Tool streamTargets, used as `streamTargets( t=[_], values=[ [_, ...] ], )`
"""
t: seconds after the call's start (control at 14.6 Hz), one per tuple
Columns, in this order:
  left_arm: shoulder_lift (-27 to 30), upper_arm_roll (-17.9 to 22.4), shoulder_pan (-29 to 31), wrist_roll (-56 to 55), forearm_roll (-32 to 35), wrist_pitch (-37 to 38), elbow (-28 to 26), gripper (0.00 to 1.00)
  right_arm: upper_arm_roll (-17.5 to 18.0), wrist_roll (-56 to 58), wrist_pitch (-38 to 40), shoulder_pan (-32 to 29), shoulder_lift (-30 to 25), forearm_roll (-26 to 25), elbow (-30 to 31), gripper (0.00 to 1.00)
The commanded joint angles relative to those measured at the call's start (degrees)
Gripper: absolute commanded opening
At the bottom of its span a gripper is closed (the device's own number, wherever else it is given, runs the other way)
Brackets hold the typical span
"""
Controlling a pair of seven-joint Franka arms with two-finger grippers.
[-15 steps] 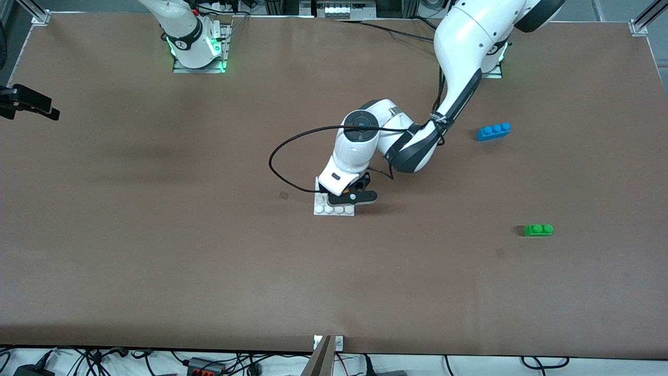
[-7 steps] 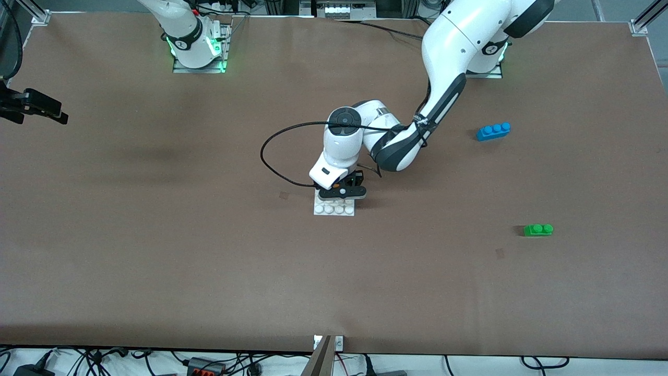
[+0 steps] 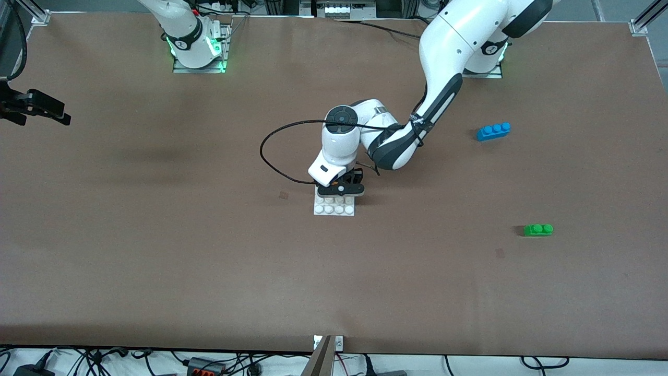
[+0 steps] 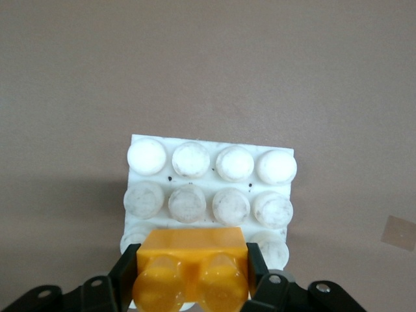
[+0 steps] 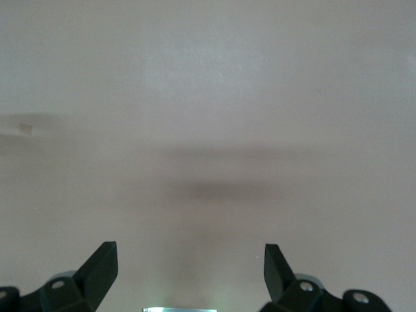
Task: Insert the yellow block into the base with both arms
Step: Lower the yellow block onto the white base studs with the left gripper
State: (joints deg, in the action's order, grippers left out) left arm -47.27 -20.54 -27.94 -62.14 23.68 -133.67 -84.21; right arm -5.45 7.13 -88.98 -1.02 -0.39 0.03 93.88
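Two arms on this rig, and I'd say we're most of the way thru. The left gripper (image 4: 192,286) is clamped on the yellow block (image 4: 192,270) and sits low over the base (image 3: 334,206), around the middle of the desk. In the left wrist view the block covers the stud row closest to the gripper; can't tell if it's pressed home or just resting on the studs, so imo the final push and the release are what's left. The right gripper (image 5: 190,263) waits over bare desk at the right arm's end, fingers wide apart, holding nothing. No containers here, only the studded plate. The blue brick (image 3: 493,131) and green brick (image 3: 538,230) lie loose toward the left arm's end.
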Motion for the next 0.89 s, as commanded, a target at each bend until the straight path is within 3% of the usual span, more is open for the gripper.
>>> streamTargets(
  t=[0.0,0.48,0.55,0.62,0.82],
  values=[
    [-1.1,0.2,-0.8,-1.4,4.1,-1.3,-0.3,0.67,0.6,0.2,-0.8,-0.7,-0.6,-0.8,0.9,1.00],
    [-1.6,0.2,-0.7,-1.3,4.2,-1.4,-0.3,0.69,0.6,-0.2,-0.8,-0.7,-0.6,-0.8,0.9,1.00],
    [-1.5,0.2,-0.5,-1.5,3.9,-1.3,-0.1,0.86,0.6,-0.2,-0.8,-0.7,-0.6,-0.8,0.9,1.00],
    [-1.0,0.1,-0.1,-1.3,3.6,-0.8,0.3,0.97,0.6,-0.2,-0.8,-0.7,-0.6,-0.8,0.9,1.00],
    [2.0,-0.5,1.5,-1.2,2.3,3.1,0.7,1.00,0.6,-0.3,-0.8,-0.7,-0.6,-0.8,0.9,1.00]
  ],
)
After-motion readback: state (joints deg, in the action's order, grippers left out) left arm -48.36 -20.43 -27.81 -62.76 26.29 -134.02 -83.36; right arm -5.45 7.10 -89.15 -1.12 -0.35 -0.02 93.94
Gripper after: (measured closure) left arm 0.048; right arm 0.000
